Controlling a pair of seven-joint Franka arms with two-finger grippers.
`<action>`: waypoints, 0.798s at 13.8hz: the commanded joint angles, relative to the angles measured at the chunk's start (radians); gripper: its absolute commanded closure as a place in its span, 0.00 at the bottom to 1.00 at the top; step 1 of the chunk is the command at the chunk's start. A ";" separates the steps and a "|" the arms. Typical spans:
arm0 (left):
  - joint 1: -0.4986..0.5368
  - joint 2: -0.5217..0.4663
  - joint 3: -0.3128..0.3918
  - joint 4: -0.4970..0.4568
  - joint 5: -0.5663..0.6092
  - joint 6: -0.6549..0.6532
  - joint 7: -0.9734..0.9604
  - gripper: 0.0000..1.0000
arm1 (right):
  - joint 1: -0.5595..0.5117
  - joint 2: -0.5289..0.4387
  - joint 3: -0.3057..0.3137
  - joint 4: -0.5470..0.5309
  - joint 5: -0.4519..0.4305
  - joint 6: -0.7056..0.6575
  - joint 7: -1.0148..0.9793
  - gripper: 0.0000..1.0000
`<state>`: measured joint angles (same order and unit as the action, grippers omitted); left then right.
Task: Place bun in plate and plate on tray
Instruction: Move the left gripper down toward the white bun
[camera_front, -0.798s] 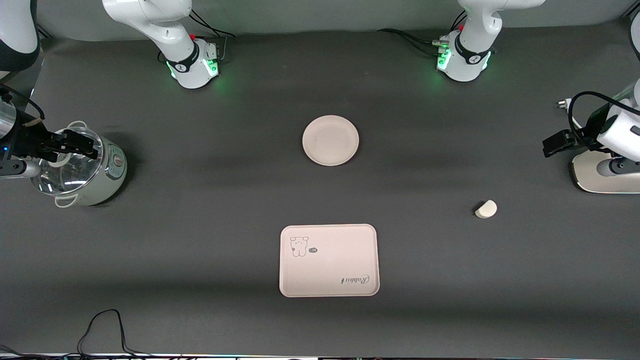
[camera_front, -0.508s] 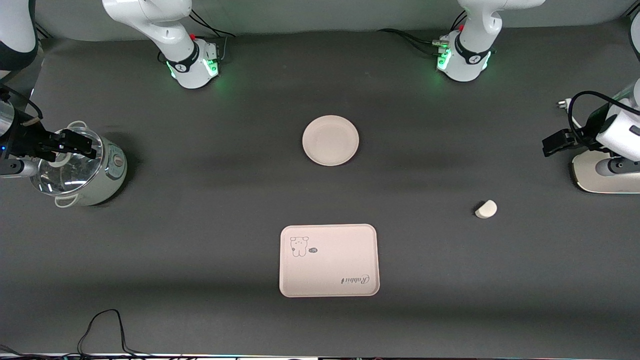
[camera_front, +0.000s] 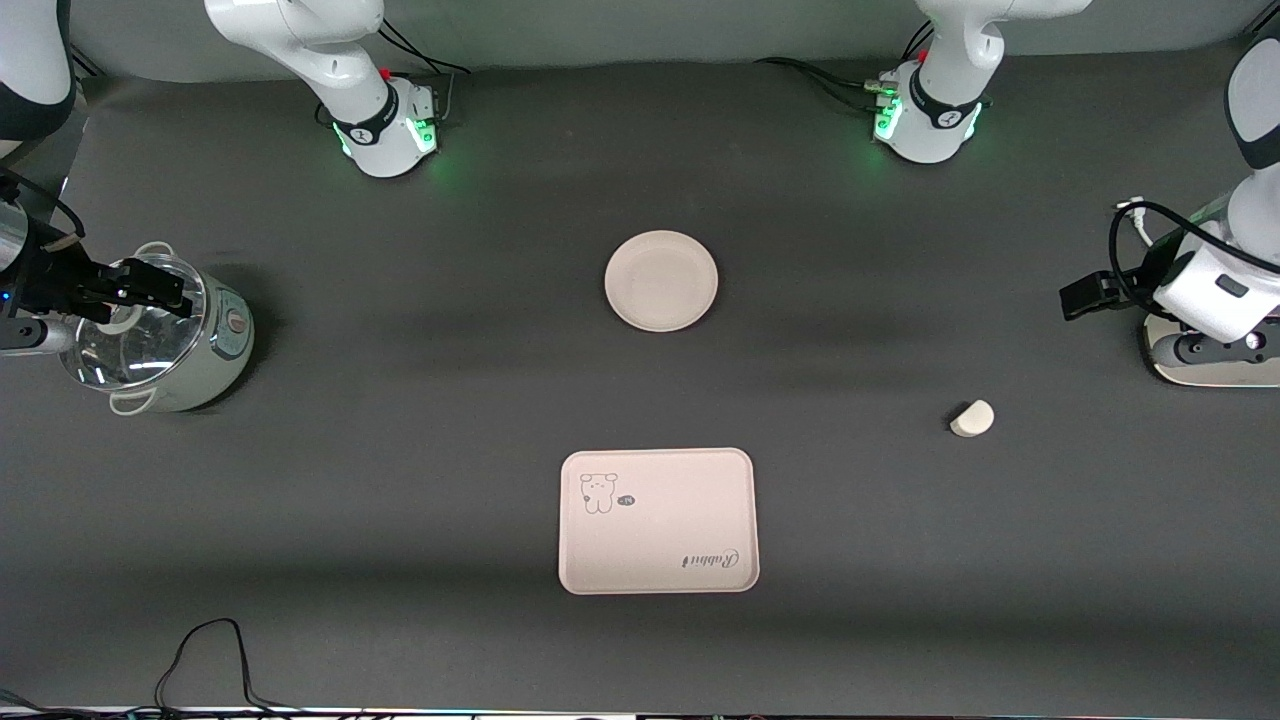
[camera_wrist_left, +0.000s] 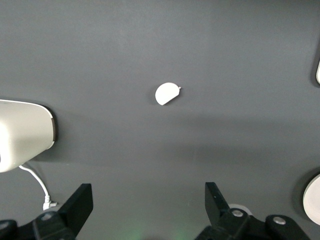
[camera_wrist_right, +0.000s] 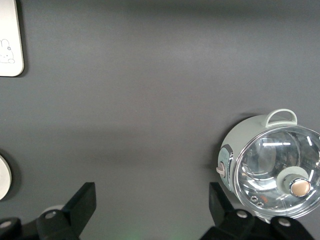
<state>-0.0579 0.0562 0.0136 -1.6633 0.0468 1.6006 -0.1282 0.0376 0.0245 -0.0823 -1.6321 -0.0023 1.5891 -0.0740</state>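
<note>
The bun (camera_front: 972, 418) lies on the dark table toward the left arm's end; it also shows in the left wrist view (camera_wrist_left: 166, 93). The round plate (camera_front: 661, 280) sits empty mid-table. The tray (camera_front: 657, 520) with the bear drawing lies nearer the front camera than the plate and is empty. My left gripper (camera_front: 1085, 297) hangs open and empty over the table near the left arm's end, apart from the bun; its jaws stand wide in the left wrist view (camera_wrist_left: 148, 199). My right gripper (camera_front: 165, 290) is open and empty over the glass-lidded pot (camera_front: 165, 335), jaws wide (camera_wrist_right: 151, 199).
The pot (camera_wrist_right: 272, 165) stands at the right arm's end of the table. A white device base (camera_front: 1205, 352) with a cable stands at the left arm's end, also in the left wrist view (camera_wrist_left: 22, 132). A black cable (camera_front: 205, 655) lies at the table's near edge.
My left gripper has moved a little toward the middle of the table, coming closer to the bun. The right gripper has barely moved. Bun, plate and tray are unmoved.
</note>
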 joint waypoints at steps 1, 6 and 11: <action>-0.011 0.027 0.011 0.060 -0.007 -0.034 0.016 0.00 | 0.004 -0.015 -0.004 0.002 -0.013 -0.009 -0.006 0.00; -0.013 0.031 0.011 0.069 -0.007 -0.034 0.018 0.00 | 0.004 -0.014 -0.004 0.000 -0.013 -0.009 -0.004 0.00; 0.001 0.069 0.011 0.118 0.004 -0.015 0.016 0.00 | 0.005 -0.002 -0.001 0.015 -0.013 -0.009 -0.004 0.00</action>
<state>-0.0582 0.0857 0.0164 -1.5984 0.0475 1.5983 -0.1276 0.0377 0.0237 -0.0823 -1.6319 -0.0023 1.5891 -0.0740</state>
